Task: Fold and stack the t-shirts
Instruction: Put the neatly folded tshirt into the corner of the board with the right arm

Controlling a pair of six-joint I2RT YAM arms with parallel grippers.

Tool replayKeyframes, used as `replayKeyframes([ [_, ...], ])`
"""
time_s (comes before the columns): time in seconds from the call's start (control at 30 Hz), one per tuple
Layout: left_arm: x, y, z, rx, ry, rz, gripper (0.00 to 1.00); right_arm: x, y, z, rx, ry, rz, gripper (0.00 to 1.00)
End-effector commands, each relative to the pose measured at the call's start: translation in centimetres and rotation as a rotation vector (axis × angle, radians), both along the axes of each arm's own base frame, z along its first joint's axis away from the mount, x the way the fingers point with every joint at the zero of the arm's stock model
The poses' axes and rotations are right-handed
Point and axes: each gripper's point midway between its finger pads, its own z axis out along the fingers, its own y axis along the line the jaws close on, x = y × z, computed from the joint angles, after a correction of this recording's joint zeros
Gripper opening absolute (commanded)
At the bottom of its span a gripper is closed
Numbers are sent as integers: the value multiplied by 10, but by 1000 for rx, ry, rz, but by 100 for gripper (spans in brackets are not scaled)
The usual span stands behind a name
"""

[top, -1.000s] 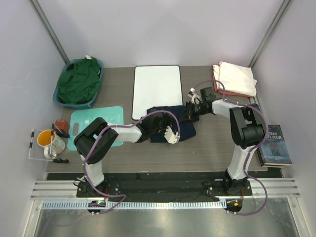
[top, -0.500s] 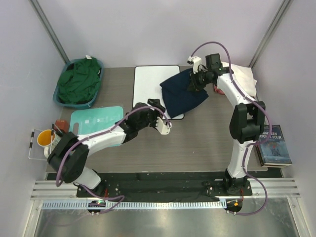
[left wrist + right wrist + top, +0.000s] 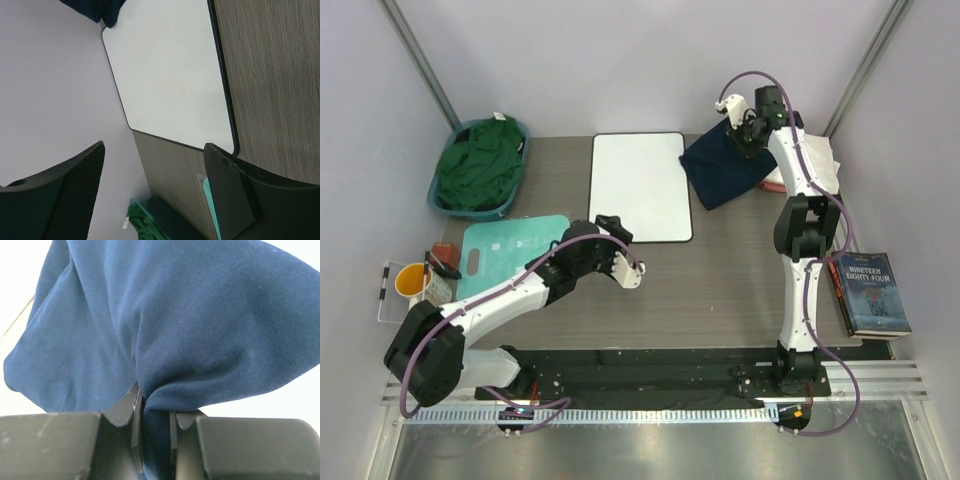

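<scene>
My right gripper (image 3: 748, 138) is shut on a bunch of the dark navy t-shirt (image 3: 723, 170), which hangs from it at the back right, beside the cream-white t-shirt (image 3: 817, 160) lying on the salmon-pink one (image 3: 773, 185). In the right wrist view the navy cloth (image 3: 175, 315) is pinched between the jaws of the right gripper (image 3: 155, 415). The dark green t-shirt (image 3: 480, 165) lies crumpled in the teal basket (image 3: 516, 132). My left gripper (image 3: 625, 250) stands open and empty above bare table, near the white board's front edge. The left wrist view shows that gripper (image 3: 155, 170) with its fingers wide apart.
A white board (image 3: 640, 185) lies at the table's centre back and a teal mat (image 3: 510, 250) to its front left. A book (image 3: 870, 295) rests at the right edge. An orange mug (image 3: 415, 280) and a wire rack stand at the left edge.
The right arm has lifted the navy t-shirt from the table's middle and carried it to the back right. The left gripper has let go of it and drawn back to the left.
</scene>
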Motion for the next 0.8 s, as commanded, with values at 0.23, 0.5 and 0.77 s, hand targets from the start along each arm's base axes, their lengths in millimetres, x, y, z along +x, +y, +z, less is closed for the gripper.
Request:
replayKeyframes([
  [0.23, 5, 13, 8, -10, -12, -15, 80, 14, -34, 101, -148, -255, -58, 1],
  [0.5, 8, 11, 10, -13, -18, -37, 80, 21, -55, 156, -238, -413, -141, 1],
  [0.77, 10, 10, 13, -11, -27, -53, 80, 22, -79, 181, -307, -491, -232, 1],
])
